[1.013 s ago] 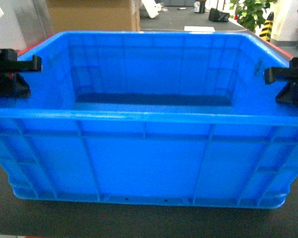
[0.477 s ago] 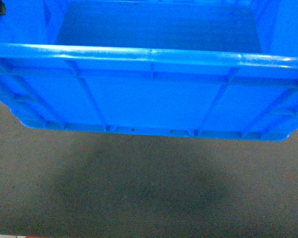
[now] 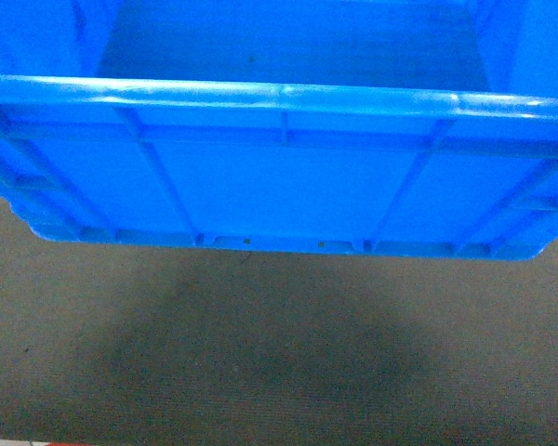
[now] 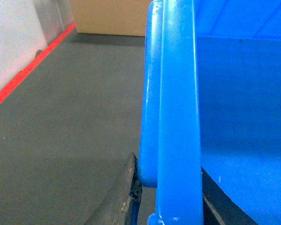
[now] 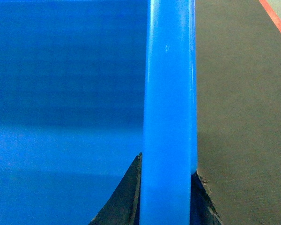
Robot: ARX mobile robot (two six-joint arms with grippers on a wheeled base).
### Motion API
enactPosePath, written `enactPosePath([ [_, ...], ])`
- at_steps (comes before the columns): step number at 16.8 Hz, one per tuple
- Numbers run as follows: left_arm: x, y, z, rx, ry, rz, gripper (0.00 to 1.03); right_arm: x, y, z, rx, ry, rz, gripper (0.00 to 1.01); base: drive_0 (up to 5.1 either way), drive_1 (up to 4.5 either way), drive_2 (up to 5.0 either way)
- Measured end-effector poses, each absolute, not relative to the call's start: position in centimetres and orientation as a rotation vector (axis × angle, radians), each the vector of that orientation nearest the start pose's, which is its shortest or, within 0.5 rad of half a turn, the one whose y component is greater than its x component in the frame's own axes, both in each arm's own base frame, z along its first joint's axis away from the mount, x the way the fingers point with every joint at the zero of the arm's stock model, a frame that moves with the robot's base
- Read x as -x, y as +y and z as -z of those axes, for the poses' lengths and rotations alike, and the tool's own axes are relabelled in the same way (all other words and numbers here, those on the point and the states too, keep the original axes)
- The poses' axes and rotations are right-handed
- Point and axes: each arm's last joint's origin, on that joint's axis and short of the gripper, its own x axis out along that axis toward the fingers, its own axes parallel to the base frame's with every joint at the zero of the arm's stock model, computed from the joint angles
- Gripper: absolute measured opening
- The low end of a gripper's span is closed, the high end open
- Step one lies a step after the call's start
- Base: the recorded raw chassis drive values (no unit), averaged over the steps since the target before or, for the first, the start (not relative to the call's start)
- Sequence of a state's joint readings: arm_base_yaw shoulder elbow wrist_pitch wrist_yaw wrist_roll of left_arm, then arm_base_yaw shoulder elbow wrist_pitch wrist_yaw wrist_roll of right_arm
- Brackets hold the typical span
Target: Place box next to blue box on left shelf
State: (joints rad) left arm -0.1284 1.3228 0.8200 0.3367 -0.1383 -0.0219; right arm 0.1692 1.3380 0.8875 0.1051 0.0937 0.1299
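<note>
A: Where is the box [image 3: 279, 177] right now?

B: Off the floor, carried between the 2 arms. In the head view its near long wall fills the upper half of the picture, with grey carpet [image 3: 279, 353] and the crate's shadow underneath. The open top faces up and the inner floor shows above the rim.

A: And the long axis?

B: It runs left to right across the robot's front, so the 2 short ends point out toward the arms. The rim looks roughly level, perhaps a touch lower on the right.

A: How do the grippers stand?

B: The left gripper [image 4: 171, 206] straddles the rim of the left short end: 1 dark finger [image 4: 119, 201] outside the wall, another just showing inside, both pressed to the plastic. The right gripper [image 5: 166, 197] does the same on the right end, with a dark finger [image 5: 119, 199] inside and 1 on the carpet side. Each is clamped narrow on the box's rim.

A: Which arm is nearer the box?

B: Neither; each holds its own end, so the crate lies straight between them.

A: The left shelf?

B: Not in any view. A red floor line [image 4: 28, 70] and a cardboard box [image 4: 110, 16] lie off to the left. I judge the next move is a carry and turn toward the rack, both arms keeping the crate level.
</note>
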Motion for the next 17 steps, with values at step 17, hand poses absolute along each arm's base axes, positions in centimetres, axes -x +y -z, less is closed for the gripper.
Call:
enactPosePath([
  [17,-29.16,-3.4,-27.69,-0.002,0.171,-0.007,0.19,-29.28,4.7,-27.47,-0.082,0.35,-0.052,0.2,0.0,0.0,0.0],
])
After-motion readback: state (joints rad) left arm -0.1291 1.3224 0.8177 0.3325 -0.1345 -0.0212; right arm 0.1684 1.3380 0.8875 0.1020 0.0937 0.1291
